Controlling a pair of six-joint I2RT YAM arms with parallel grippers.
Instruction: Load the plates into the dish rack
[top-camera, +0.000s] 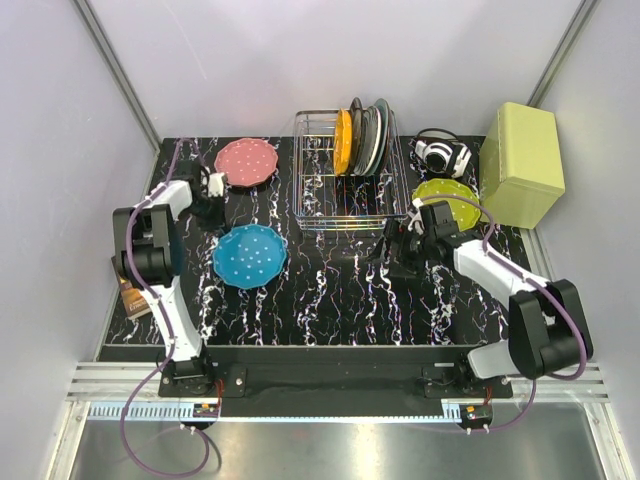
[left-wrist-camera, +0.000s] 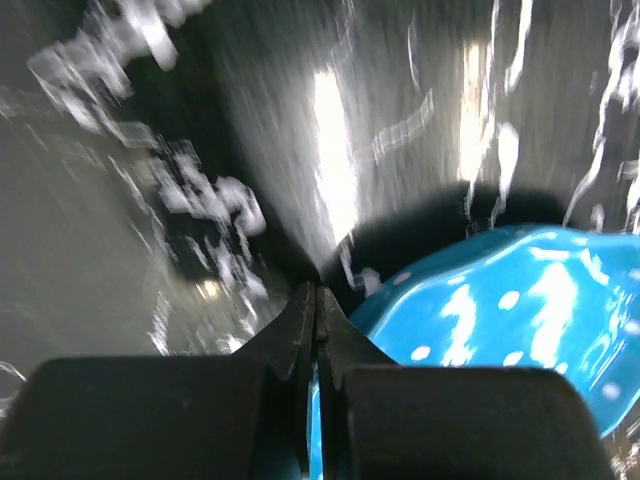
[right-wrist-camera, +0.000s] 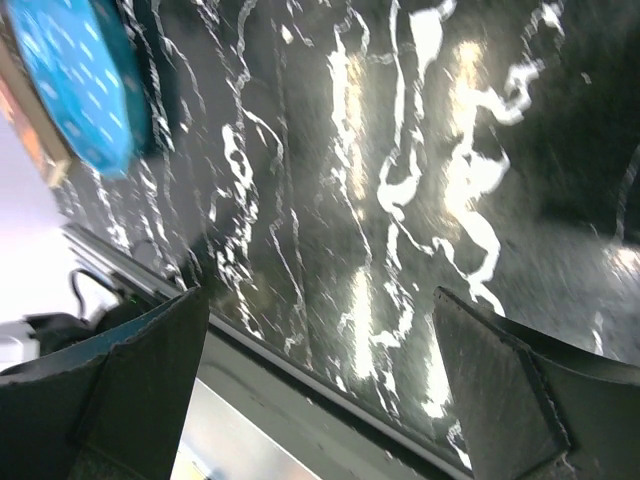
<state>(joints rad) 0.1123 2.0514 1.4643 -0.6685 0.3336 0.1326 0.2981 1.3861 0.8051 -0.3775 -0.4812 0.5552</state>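
Left end effector (left-wrist-camera: 316, 288) was closed, empty, blue plate (left-wrist-camera: 500, 310) just right; right end effector (right-wrist-camera: 320, 297) open. Pickup pending: open, grip rim.

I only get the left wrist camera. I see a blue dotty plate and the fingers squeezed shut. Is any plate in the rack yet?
Observer: Yes, several. The orange plate stands upright in the dish rack, next to the grey and dark plates.
Kid: Is the other hand holding a plate?
Observer: No. The right gripper is open, with nothing between its fingers.
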